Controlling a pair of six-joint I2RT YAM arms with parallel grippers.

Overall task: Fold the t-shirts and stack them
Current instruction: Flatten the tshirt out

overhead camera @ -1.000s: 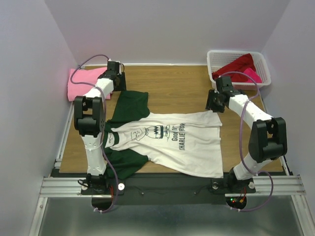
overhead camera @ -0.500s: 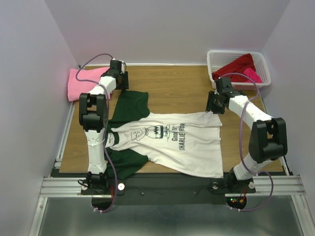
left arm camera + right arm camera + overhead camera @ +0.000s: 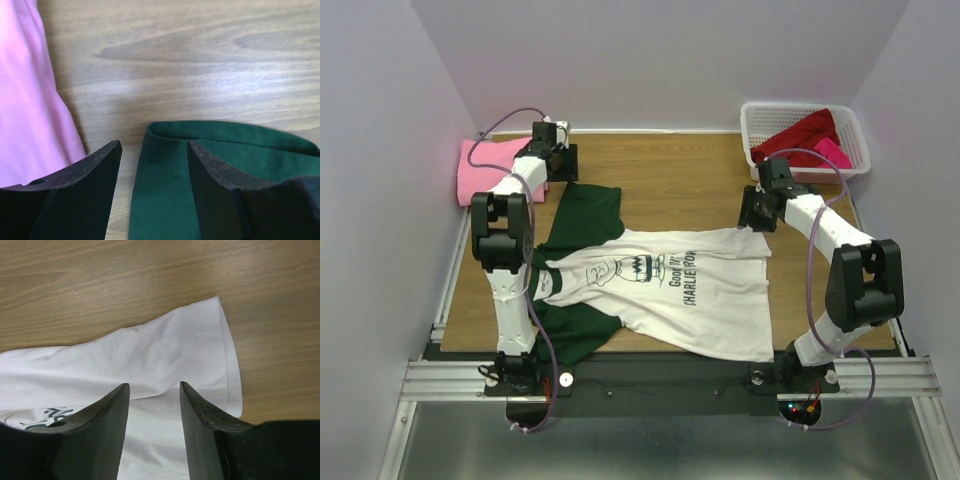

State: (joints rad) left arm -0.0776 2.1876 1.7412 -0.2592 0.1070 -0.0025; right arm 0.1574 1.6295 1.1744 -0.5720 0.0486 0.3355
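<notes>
A white t-shirt (image 3: 670,285) with dark green sleeves and a black Charlie Brown print lies spread flat mid-table. My left gripper (image 3: 563,175) hovers open at its far green sleeve (image 3: 585,210). In the left wrist view that sleeve's hem (image 3: 200,165) lies under and between the fingers of the left gripper (image 3: 154,145), ungripped. My right gripper (image 3: 752,222) is open over the shirt's far hem corner. The right wrist view shows the right gripper (image 3: 152,386) above the white corner (image 3: 175,350), holding nothing. A folded pink t-shirt (image 3: 490,165) rests at the far left.
A white lattice basket (image 3: 790,105) at the back right holds a dark red t-shirt (image 3: 800,135) and a magenta one (image 3: 832,152). In the left wrist view the pink cloth (image 3: 30,100) lies close to the left finger. Walls close in both sides of the wooden table (image 3: 670,170).
The left wrist swung slightly right, then back left by the green sleeve, with its jaws a touch wider. The right arm and the shirt have not moved.
</notes>
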